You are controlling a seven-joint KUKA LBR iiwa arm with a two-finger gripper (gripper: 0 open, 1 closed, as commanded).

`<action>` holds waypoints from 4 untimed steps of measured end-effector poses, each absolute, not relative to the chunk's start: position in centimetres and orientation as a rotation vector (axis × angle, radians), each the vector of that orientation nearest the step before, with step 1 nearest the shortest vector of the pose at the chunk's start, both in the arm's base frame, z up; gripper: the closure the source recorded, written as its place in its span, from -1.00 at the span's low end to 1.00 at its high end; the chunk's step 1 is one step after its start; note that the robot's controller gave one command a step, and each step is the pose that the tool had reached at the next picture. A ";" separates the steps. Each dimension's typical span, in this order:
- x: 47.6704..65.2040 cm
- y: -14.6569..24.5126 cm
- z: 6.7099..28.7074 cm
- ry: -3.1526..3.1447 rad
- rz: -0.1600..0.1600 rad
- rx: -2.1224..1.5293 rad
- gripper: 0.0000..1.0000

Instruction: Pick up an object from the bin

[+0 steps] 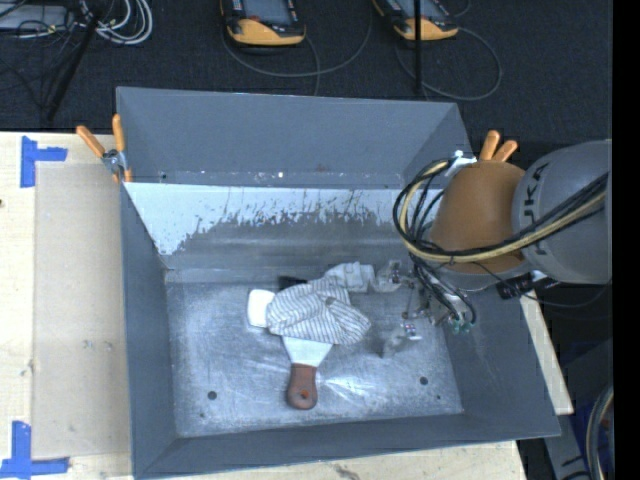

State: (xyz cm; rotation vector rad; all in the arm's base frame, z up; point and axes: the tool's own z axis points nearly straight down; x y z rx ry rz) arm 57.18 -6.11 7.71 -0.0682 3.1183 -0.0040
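Low over the floor of the bin, toward its right side, the pincer hangs at the end of the arm that comes in from the right, under the orange cover and its loops of cable. From where I stand its two metal fingers look spread apart, one toward the back wall and one toward the front, with bare bin floor between them and nothing held.

Just left of it, about the middle of the bin, lies a crumpled striped cloth, grey and white, its right edge close to the fingers but, as far as I can judge, not between them. A white block peeps out from under the cloth's left side, and a scraper with a pale blade and a brown handle sticks out from under its front edge, pointing at the front wall.

The trouble I foresee is the offset: if the fingers shut where they are, they would likely meet on nothing or nip only a loose fold, and limp cloth slips out on the lift. A firmer bite further left could drag the scraper or block along, since the cloth lies over both. The fingertips also sit near the metal floor and could scrape it.
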 end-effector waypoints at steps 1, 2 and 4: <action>57.2 -6.1 7.7 3.119 -0.004 -0.070 -1.00; 56.2 3.9 8.4 3.126 0.001 -0.302 1.00; 55.9 3.9 11.9 3.132 0.001 -0.320 1.00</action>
